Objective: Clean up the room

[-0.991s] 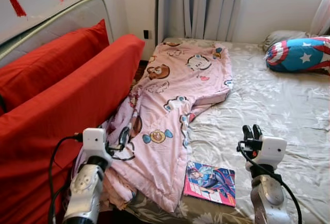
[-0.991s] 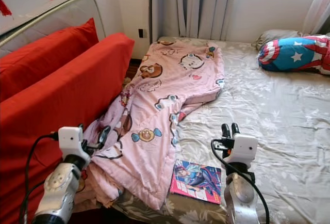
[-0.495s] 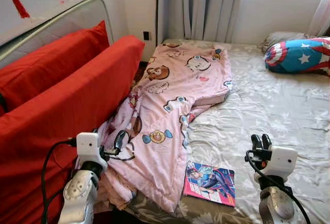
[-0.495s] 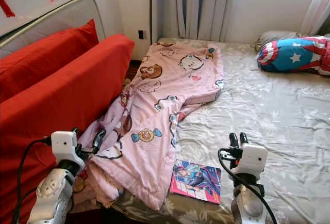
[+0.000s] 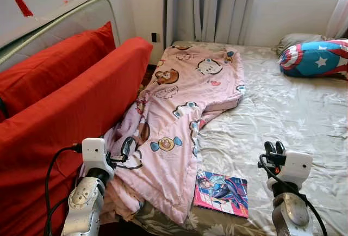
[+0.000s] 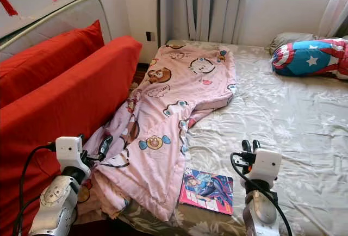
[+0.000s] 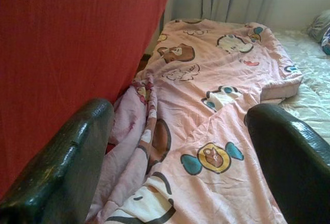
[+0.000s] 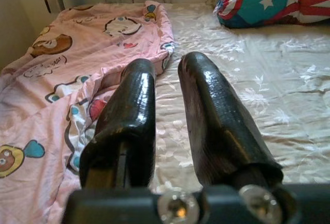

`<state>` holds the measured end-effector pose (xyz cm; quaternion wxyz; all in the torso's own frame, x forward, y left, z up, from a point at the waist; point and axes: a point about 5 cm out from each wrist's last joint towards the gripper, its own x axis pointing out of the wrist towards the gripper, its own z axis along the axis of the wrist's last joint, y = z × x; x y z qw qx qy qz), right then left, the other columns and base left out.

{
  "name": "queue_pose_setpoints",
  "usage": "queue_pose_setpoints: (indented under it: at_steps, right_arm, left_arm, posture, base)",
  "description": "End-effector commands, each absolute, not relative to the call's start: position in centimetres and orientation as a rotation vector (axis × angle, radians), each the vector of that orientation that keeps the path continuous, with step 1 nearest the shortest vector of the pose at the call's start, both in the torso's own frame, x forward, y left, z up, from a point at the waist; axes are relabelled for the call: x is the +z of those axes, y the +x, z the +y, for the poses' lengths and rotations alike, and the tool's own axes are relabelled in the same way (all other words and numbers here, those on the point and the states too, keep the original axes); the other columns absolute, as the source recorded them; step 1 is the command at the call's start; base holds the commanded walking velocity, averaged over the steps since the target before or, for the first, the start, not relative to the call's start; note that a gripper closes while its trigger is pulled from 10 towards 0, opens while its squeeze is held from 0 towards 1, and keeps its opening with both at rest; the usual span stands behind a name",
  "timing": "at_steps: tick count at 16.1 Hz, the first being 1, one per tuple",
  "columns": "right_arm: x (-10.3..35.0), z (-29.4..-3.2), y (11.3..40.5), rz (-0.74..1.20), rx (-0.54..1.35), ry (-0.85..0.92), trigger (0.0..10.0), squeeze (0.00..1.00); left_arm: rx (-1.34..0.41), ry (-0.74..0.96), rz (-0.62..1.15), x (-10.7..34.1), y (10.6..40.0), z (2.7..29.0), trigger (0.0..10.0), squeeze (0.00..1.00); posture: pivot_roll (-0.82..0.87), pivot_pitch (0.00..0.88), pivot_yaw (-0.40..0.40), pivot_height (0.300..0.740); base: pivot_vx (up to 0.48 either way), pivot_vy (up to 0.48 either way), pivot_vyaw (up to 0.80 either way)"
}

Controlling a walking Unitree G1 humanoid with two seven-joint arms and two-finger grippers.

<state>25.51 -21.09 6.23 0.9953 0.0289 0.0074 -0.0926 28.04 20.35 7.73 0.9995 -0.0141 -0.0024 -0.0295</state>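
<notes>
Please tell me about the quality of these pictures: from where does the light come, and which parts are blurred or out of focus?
Eye views: sharp, daylight from the window side, the wall beside the curtain nearly washed out. Left wrist view: the pink blanket is clear, the near fingers soft and dark. Right wrist view: the fingers show a bright sheen, and the star-patterned pillow is mildly soft.

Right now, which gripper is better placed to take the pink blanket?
Left. The left gripper is open at the pink blanket's edge; the right gripper hovers over bare sheet.
</notes>
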Motion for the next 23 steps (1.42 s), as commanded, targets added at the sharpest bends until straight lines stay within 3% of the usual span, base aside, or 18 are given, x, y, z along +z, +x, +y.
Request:
queue_pose_setpoints:
  at_steps: [1,4,23]
  right_arm:
    - [6.1,-20.9,25.8,0.038,-0.192,0.066,10.0,0.00]
    - [6.0,-20.4,26.1,0.050,-0.172,0.065,10.0,0.00]
    - [5.9,-19.6,26.3,0.048,-0.140,0.073,10.0,0.00]
  left_arm:
    - [-0.069,-0.015,-0.010,8.0,28.0,20.2,10.0,0.00]
    - [-0.072,-0.012,-0.007,8.0,27.8,20.1,10.0,0.00]
    - [-0.076,-0.008,0.018,7.9,27.7,19.9,10.0,0.00]
  posture:
    - [-0.05,0.000,-0.025,0.740]
    - [-0.05,0.000,-0.024,0.705]
    - [-0.04,0.000,-0.023,0.680]
  base:
    - [0.000,0.000,0.00]
    - [0.000,0.000,0.00]
    - [0.000,0.000,0.00]
